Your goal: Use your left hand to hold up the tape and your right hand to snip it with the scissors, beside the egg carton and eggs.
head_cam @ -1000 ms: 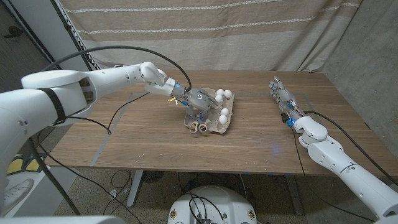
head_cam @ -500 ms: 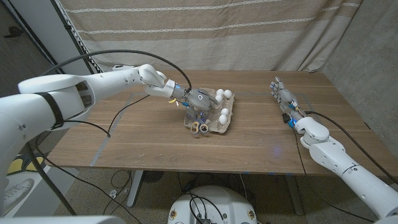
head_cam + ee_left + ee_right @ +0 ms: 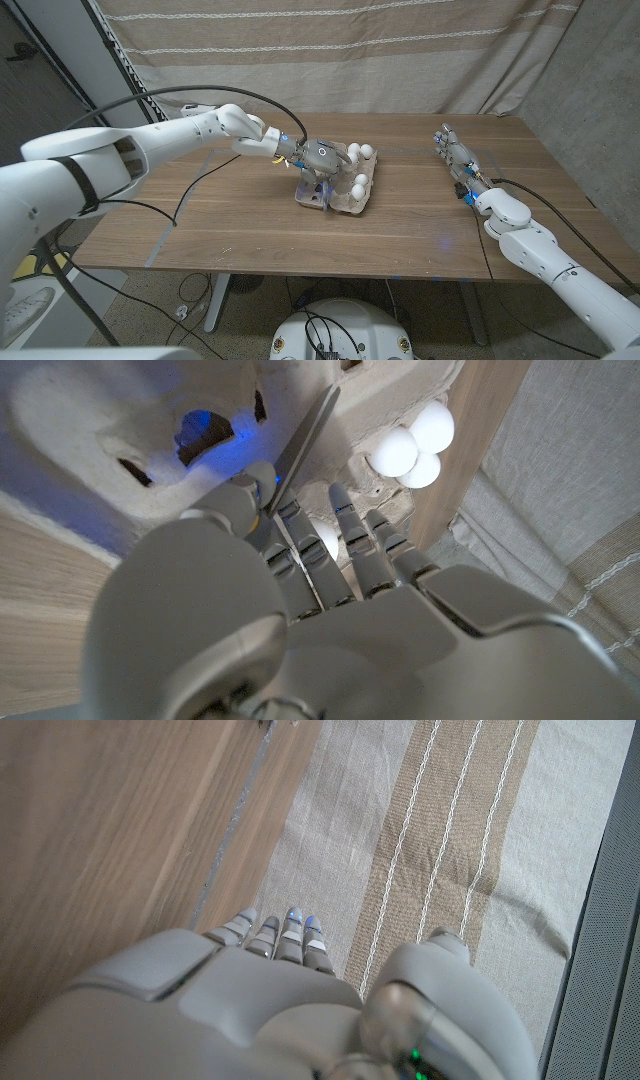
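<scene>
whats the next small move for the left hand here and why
Probably tighten the left hand on the scissors and lift them clear of the egg carton. A blade runs between its thumb and fingers over the carton's cups, but the grip looks unsure. The right hand stands open, far off to the right.

One egg carton (image 3: 345,190) sits on the one desk (image 3: 240,215). Five white eggs can be counted in the head view: three at the carton's far end (image 3: 360,151) and two along its right side (image 3: 360,184); the left wrist view shows three together (image 3: 415,445) and part of a fourth. One scissor blade (image 3: 300,445) shows, and two robot hands, left (image 3: 318,160) and right (image 3: 452,150).
</scene>
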You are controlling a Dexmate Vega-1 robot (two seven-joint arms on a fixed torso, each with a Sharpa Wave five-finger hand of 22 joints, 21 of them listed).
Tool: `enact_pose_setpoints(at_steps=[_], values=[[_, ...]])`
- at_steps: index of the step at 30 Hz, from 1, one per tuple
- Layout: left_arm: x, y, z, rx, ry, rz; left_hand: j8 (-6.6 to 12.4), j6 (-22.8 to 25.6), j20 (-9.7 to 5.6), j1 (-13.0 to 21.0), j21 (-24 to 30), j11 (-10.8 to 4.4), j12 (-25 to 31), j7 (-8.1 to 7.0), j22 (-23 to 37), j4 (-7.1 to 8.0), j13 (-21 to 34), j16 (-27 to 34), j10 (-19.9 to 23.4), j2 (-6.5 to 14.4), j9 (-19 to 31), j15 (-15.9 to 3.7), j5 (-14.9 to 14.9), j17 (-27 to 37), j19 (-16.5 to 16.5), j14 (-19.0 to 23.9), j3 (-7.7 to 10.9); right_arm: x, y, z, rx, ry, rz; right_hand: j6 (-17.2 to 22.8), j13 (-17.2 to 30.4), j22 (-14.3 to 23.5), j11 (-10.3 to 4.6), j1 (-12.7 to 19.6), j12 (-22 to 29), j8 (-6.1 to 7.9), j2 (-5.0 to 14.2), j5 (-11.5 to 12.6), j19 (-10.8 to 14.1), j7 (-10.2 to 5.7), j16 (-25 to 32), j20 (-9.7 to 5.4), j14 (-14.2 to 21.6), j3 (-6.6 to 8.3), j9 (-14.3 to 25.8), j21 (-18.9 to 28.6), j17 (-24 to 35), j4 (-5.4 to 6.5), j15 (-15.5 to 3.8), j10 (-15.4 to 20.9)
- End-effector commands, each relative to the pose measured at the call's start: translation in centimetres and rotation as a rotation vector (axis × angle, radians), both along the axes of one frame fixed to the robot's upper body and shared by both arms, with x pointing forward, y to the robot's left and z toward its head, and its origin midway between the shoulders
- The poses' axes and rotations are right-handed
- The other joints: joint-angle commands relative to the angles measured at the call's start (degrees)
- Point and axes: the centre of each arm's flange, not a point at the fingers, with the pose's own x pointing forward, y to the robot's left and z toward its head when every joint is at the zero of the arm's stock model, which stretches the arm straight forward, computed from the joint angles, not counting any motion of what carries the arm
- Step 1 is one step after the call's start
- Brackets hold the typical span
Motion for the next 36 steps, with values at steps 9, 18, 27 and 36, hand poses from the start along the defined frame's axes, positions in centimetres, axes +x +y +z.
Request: enact_pose_setpoints(at_steps=[9,18,27,36], values=[[0.0,0.8,0.2,-0.073,0.040,0.080,14.03,-14.50,-2.49,-7.89,0.60,-0.05,6.99,-0.29,0.60,3.80,19.99,0.06,-7.70,11.27,25.29,-9.77,-1.11,6.09,-0.45,-0.22,2.23,-0.4,0.4,0.5,-0.021,-0.006,0.003,0.28,0.13,0.10,-0.32,0.17,0.37,0.10,0.41,-0.36,-0.29,-0.37,0.25,0.24,-0.35,0.18,0.29,0.45,0.17,0.16,-0.72,-0.03],[0.3,1.4,1.0,-0.168,0.100,0.101,15.80,-12.61,-2.74,-7.12,0.82,0.10,8.61,-0.01,0.62,2.17,19.31,0.38,-6.71,11.38,25.87,-9.91,-1.93,7.95,-0.40,0.54,1.74,-0.5,0.6,0.7,-0.029,-0.010,0.006,0.37,0.13,0.10,-0.29,0.22,0.38,0.13,0.46,-0.42,-0.28,-0.34,0.23,0.24,-0.39,0.23,0.29,0.45,0.17,0.14,-0.72,-0.01],[0.4,1.9,1.8,-0.214,0.117,0.103,15.62,-7.44,-3.07,-5.76,1.13,0.25,10.00,-0.08,0.55,-0.71,16.39,0.25,-4.97,10.60,20.91,-10.00,-2.29,9.50,0.47,1.97,1.26,-0.3,0.7,1.2,-0.037,-0.012,0.010,0.36,0.13,0.10,-0.30,0.28,0.40,0.11,0.50,-0.47,-0.27,-0.39,0.23,0.26,-0.40,0.27,0.29,0.46,0.17,0.11,-0.75,0.04],[0.3,2.1,2.5,-0.252,0.148,0.100,15.04,-5.11,-3.17,-5.04,1.12,0.44,11.13,0.37,0.53,-1.69,14.70,-0.04,-3.40,10.02,17.37,-10.05,-2.41,10.18,0.66,2.79,1.11,-0.1,0.9,1.4,-0.038,-0.010,0.011,0.34,0.13,0.10,-0.31,0.39,0.38,0.10,0.60,-0.51,-0.28,-0.40,0.22,0.25,-0.42,0.36,0.29,0.46,0.17,0.07,-0.72,0.00]])
